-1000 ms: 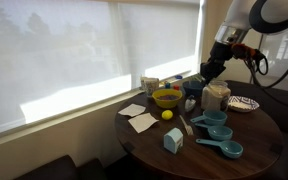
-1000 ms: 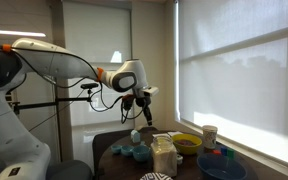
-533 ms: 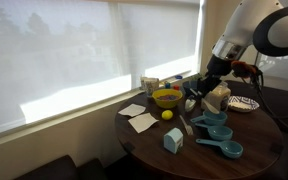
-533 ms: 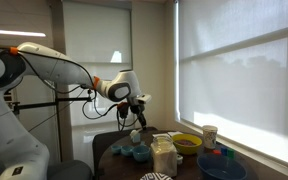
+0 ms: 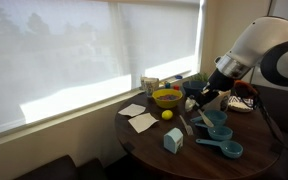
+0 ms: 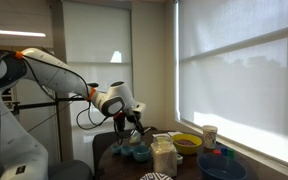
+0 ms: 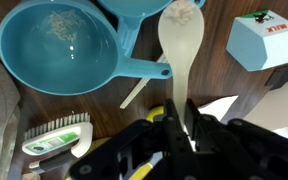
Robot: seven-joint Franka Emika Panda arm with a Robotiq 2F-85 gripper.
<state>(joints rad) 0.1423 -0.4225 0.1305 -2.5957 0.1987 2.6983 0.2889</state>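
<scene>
Here the gripper (image 7: 179,128) is clenched on the handle of a white spoon (image 7: 182,38). The spoon's long axis runs straight out from the fingers, bowl end farthest away. It lies over the table (image 7: 216,75), between a blue measuring cup (image 7: 56,45) and a small milk carton (image 7: 267,42), nearer the cup.

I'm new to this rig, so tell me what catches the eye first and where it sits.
The gripper hangs low over the dark round table, its fingers either side of the handle of a pale spoon; they clamp it. Beside the spoon lies a big teal measuring cup, and in an exterior view a yellow bowl stands out by the bright window.
</scene>
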